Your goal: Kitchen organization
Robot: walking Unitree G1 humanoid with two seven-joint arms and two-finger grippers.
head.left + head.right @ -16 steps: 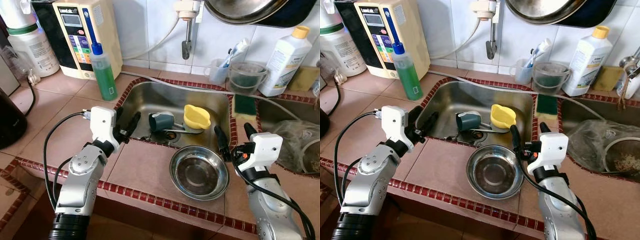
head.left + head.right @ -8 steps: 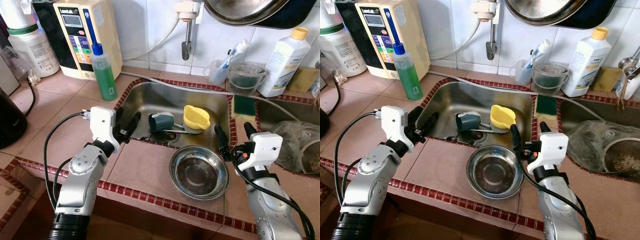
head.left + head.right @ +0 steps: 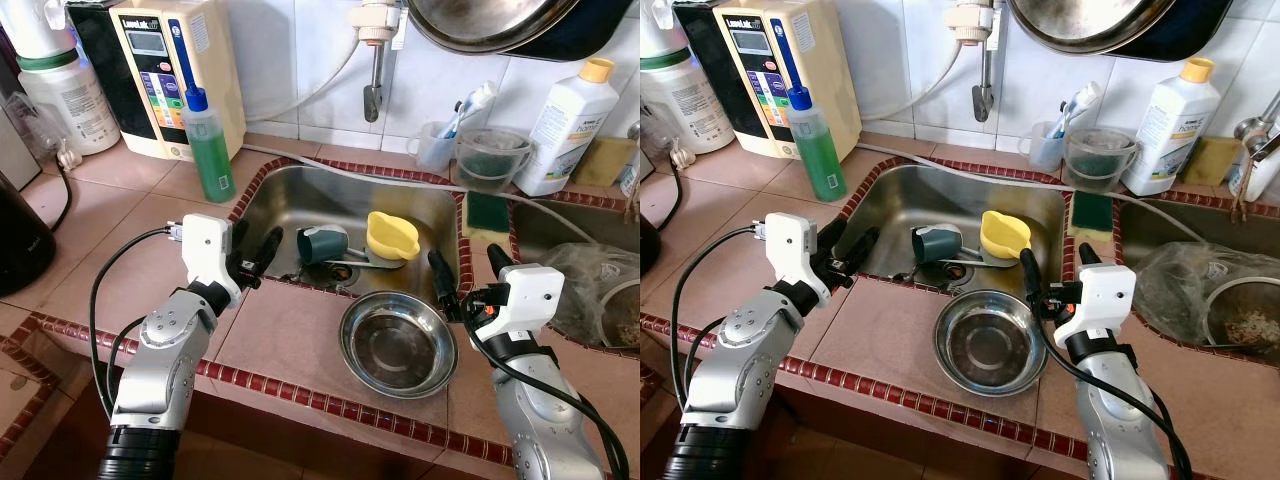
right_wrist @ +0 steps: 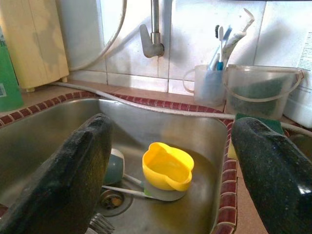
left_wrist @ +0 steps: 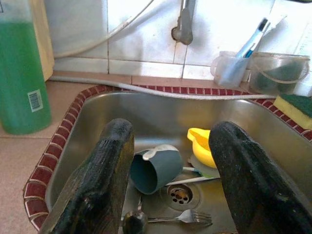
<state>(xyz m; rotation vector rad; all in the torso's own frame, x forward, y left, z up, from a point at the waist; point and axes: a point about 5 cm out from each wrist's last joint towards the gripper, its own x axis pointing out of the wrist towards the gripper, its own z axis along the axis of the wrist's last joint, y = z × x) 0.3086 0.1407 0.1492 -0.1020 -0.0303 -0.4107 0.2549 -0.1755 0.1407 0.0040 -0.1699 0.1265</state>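
Left eye view — left gripper (image 3: 252,254) stays spread, moving.

The sink (image 3: 300,205) is open from the front edge. On its floor a grey cup (image 3: 322,243) on its side, a yellow cup (image 3: 393,233), a long-handled utensil and a fork (image 5: 180,218) crowd the drain. The tap (image 3: 372,60) hangs over the back. A steel bowl (image 3: 398,343) sits on the worktop (image 3: 285,335) between the two grippers.
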